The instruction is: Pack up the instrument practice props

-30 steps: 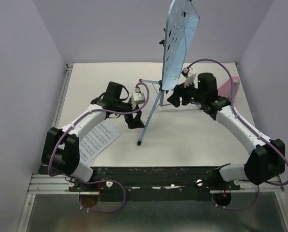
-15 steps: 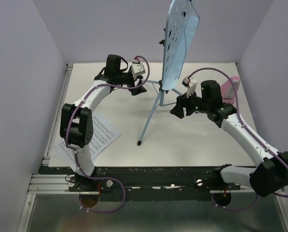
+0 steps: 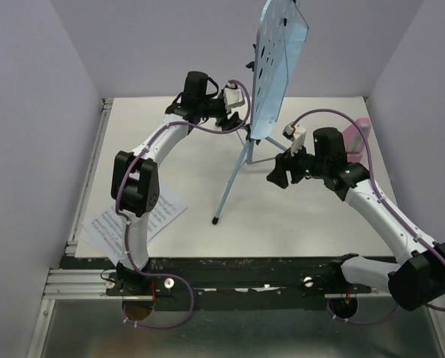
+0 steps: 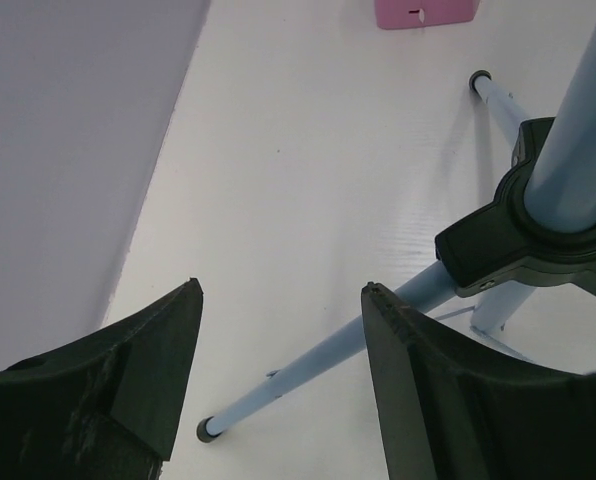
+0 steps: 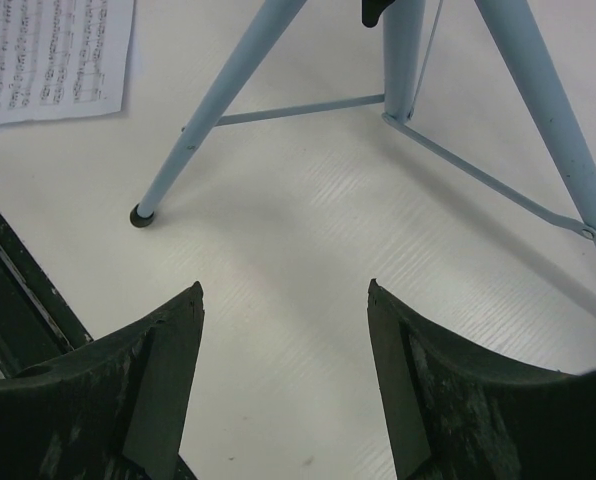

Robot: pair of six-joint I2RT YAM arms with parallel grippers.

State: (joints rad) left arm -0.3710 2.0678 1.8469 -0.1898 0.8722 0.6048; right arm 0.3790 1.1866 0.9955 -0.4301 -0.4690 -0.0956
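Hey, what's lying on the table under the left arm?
White sheet-music pages lie flat there, printed side up. The left arm covers their middle, so how many pages there are cannot be told.

White table (image 3: 282, 216): music stand (image 3: 266, 97), sheet music (image 3: 99, 225), pink metronome (image 3: 355, 139).

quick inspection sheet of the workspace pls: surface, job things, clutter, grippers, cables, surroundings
surface: white table, no marks seen
job's things: stand upright mid-table on its tripod; pages flat at the near left, partly under the left arm; metronome at the far right
clutter: nothing seen
grippers: left gripper open, empty, beside the stand's pole; right gripper open, empty, facing the legs
cables: purple cables along both arms, loops below the bases
surroundings: lilac walls on three sides; metal rail at the near edge
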